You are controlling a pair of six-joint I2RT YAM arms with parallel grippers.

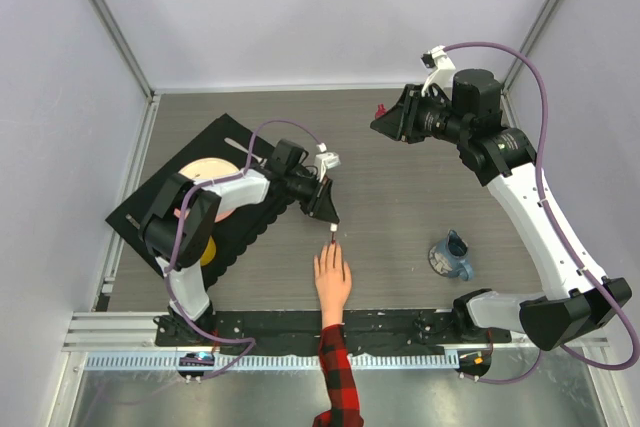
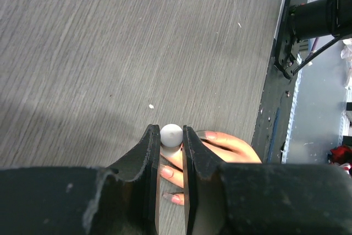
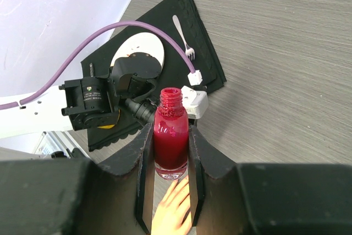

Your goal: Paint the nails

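A pale hand [image 1: 332, 277] with a red-and-black plaid sleeve [image 1: 340, 377] lies flat on the table at the near edge. My left gripper [image 1: 329, 212] is shut on a white-capped polish brush [image 1: 332, 233], held tip-down just above the fingertips. In the left wrist view the gripper [image 2: 171, 131] grips the white cap [image 2: 171, 134] over the hand [image 2: 231, 148]. Pink-tinted nails [image 2: 166, 172] show between the fingers. My right gripper [image 1: 386, 123] is raised at the back. It is shut on an uncapped red polish bottle [image 3: 170, 136], held upright.
A black mat [image 1: 165, 197] at the left holds a pale plate [image 1: 212, 171] and a fork [image 3: 183, 36]. A blue-patterned cup [image 1: 452, 258] stands at the near right. A black rail [image 1: 400, 322] runs along the table's near edge.
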